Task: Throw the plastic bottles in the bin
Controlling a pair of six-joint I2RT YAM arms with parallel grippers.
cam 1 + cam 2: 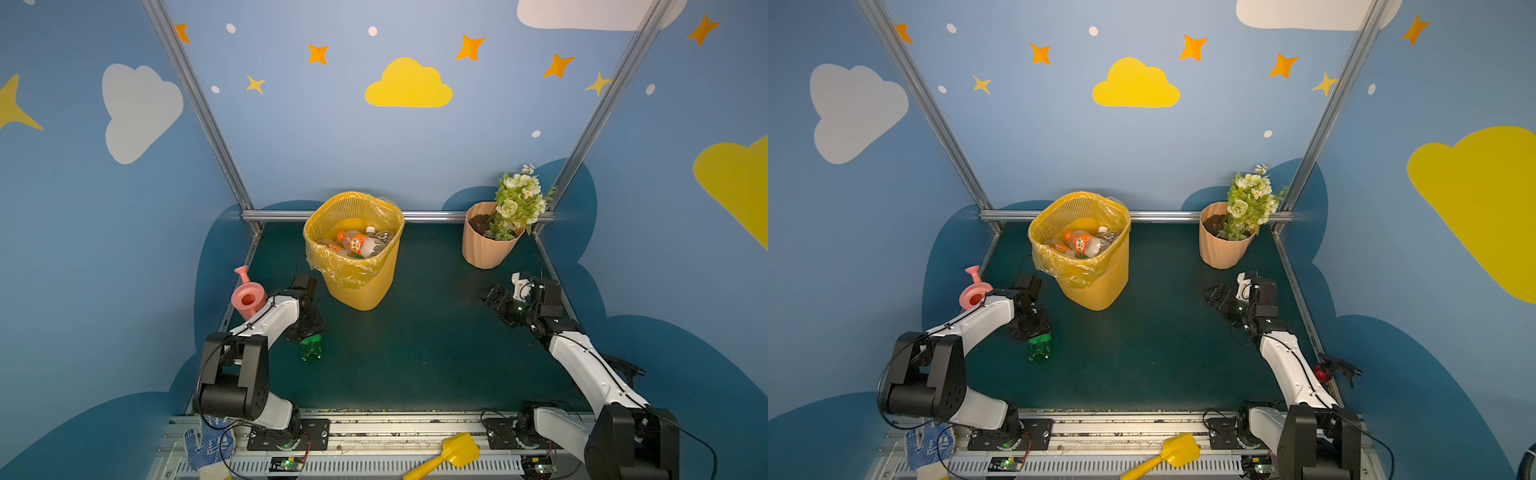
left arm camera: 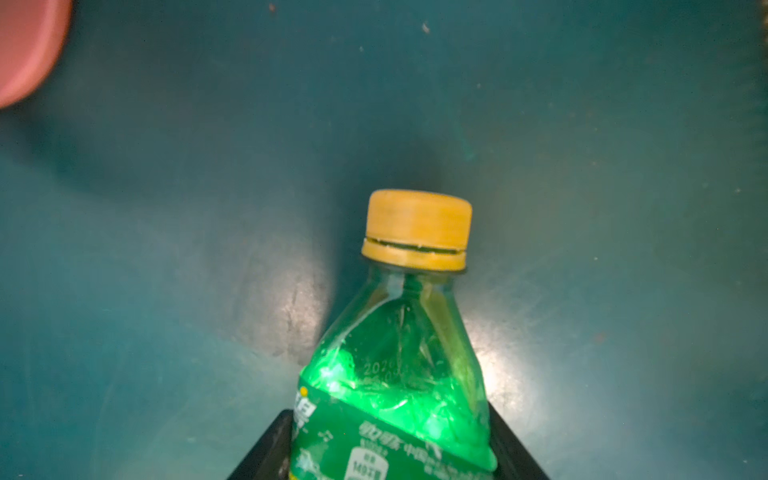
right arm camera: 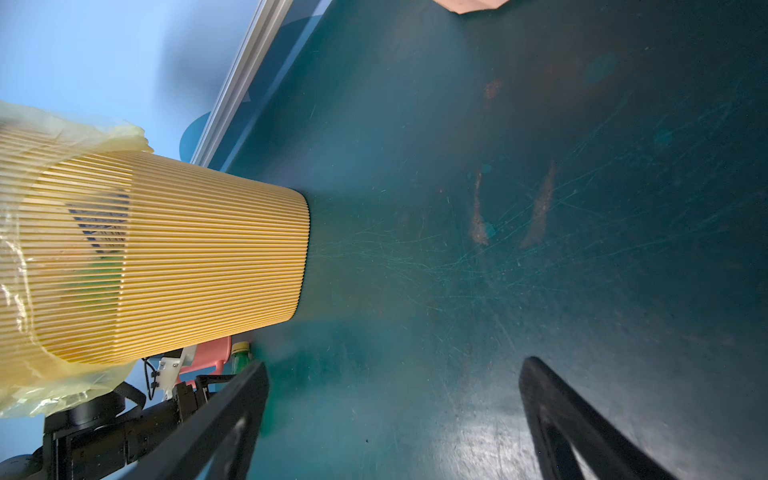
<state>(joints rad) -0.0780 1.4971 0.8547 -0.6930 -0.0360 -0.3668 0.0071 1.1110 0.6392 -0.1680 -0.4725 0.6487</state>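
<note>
Left hand point(image 1: 308, 330) clamps one green plastic bottle point(image 1: 311, 348); right hand point(image 3: 395, 365) gapes, empty; yellow ribbed bin point(image 1: 365, 291) shows at least three bottles point(image 1: 359, 243).

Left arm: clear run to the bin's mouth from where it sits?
Probably yes. The bin stands just beyond the left hand, top open, bare mat between; it must lift the green bottle over the rim.
</note>
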